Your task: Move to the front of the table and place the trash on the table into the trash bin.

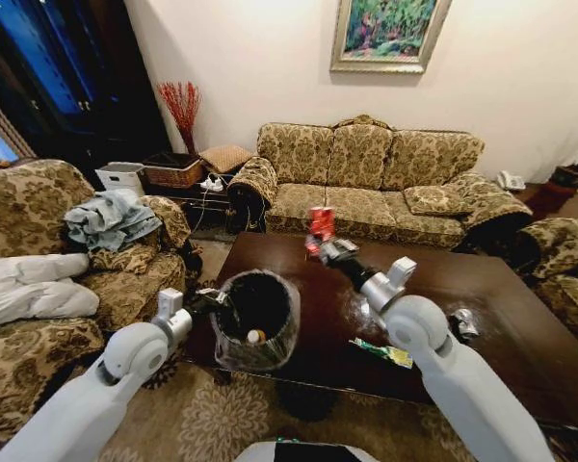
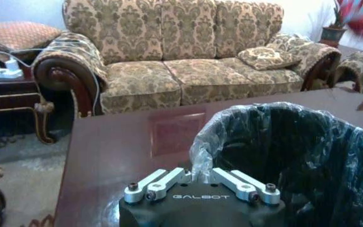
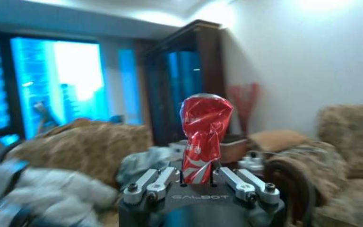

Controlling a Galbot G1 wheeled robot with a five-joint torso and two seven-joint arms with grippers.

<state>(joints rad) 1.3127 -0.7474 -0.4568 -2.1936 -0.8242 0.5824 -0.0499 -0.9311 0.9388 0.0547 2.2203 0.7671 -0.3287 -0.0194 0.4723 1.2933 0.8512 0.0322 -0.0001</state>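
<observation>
Between my right gripper's (image 3: 199, 182) closed fingers I'm holding the crushed red can (image 3: 203, 135) above the table (image 1: 482, 289); my left gripper (image 2: 199, 182) is pinching the trash bin's (image 1: 258, 318) rim, a white bottle (image 1: 256, 337) lying inside.

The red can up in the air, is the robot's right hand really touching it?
Touching. In the right wrist view the crushed red can stands upright, its lower end pinched between the right gripper fingers.

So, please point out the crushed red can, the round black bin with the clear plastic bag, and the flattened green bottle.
crushed red can (image 3: 205, 137): right wrist view, crumpled middle.
round black bin (image 1: 287, 318): head view, bag-covered side wall.
flattened green bottle (image 1: 383, 352): head view, its middle, on the table.
</observation>
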